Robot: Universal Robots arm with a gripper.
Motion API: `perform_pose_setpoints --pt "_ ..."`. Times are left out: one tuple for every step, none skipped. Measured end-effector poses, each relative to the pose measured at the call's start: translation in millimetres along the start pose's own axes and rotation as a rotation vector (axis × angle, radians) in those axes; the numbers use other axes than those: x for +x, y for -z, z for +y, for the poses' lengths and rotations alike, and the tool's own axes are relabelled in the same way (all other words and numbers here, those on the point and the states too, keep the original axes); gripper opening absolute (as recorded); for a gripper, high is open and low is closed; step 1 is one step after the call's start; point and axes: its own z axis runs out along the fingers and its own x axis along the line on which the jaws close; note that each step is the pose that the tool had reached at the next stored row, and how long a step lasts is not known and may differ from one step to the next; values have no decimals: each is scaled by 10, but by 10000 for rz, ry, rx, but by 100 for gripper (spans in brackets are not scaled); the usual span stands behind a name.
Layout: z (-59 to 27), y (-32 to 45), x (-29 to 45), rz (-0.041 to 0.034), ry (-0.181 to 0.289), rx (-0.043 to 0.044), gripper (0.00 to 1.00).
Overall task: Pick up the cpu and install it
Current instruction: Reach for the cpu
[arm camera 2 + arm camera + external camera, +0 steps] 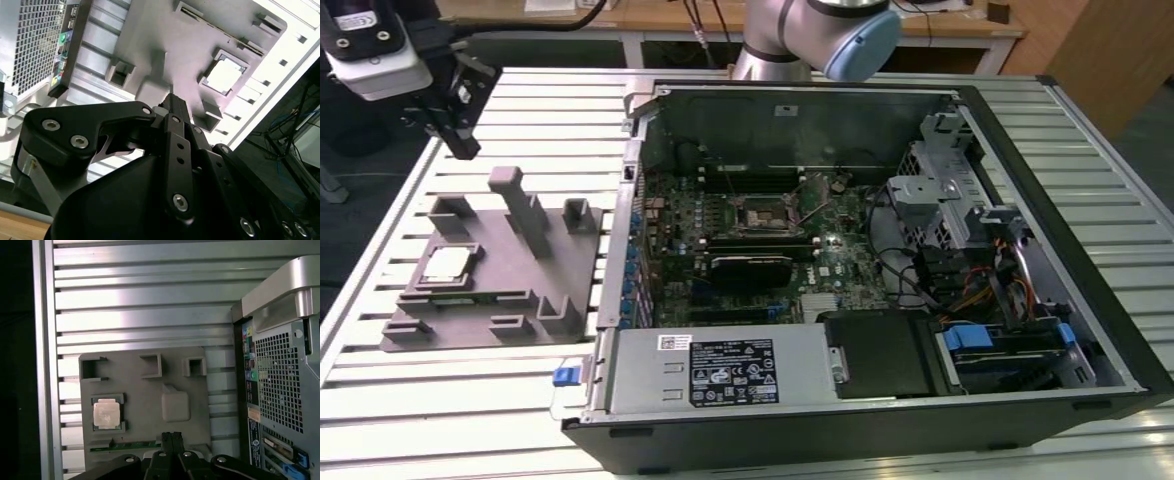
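Note:
The cpu (447, 264), a small square chip with a pale silver top, lies flat in a recess of the grey fixture (487, 310) on the exterior view's left. Both wrist views show the cpu (225, 76) (106, 413) seated in the fixture (165, 35) (142, 390). My gripper (462, 150) hangs in the air beyond the fixture's far end, well above the cpu and not touching it. The black fingers are pressed together with nothing between them in both wrist views of the gripper (172, 100) (171, 436). The black-framed motherboard socket (761, 212) sits inside the open computer case.
The open computer case (1067, 200) fills the middle and right of the slatted metal table (520, 90), its wall (620, 230) right beside the fixture. One tall grey post rises from the fixture. A green-edged strip (132, 444) lies in a fixture slot.

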Motion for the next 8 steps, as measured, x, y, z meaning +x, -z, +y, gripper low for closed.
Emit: perform_pose_setpoints --pt "-3 -2 36 0 -1 0 11" --pt "-5 -3 74 0 -2 1 11" --pt "-8 -4 112 1 -2 1 11" --pt "-11 -6 152 0 -2 0 11" --pt "-15 -7 191 0 -2 1 11" --pt "-18 -8 230 0 -1 0 11" --pt "-21 -10 272 1 -1 0 11" --pt "-24 -12 307 1 -1 1 11"
